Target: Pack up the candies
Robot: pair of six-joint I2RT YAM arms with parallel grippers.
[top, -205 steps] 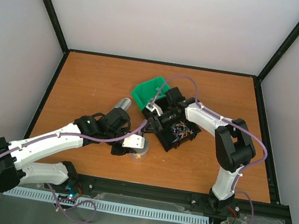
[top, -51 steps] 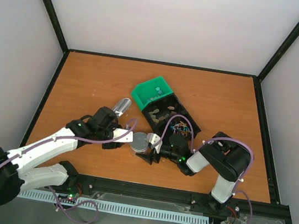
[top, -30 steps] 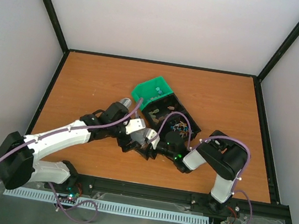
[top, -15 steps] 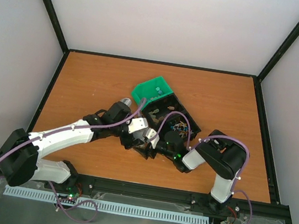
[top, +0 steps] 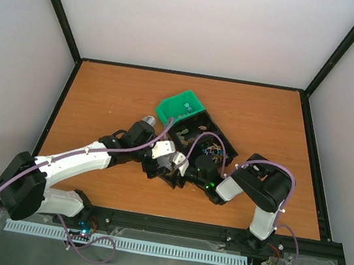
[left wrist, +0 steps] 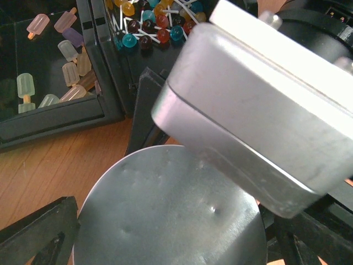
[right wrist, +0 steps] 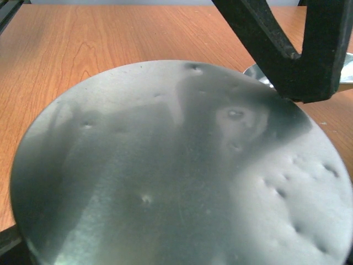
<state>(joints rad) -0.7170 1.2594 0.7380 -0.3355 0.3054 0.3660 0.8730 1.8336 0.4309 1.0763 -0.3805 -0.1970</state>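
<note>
A jar topped by a round dented silver lid sits just in front of the black tray. Its contents are hidden under the lid. My right gripper is shut on the jar from the right; the lid fills most of its wrist view, with a black finger still showing. From the left, my left gripper stands open, with a black finger on either side of the lid. A few small bright candies lie in the green bin.
The black compartment tray holds pale popsicle-shaped sweets and lollipops. A silver cylinder lies beside my left arm. The green bin touches the tray's far corner.
Both arms have closed in on the jar, which shifted slightly toward the tray. Over the last half second nothing visibly moved.
</note>
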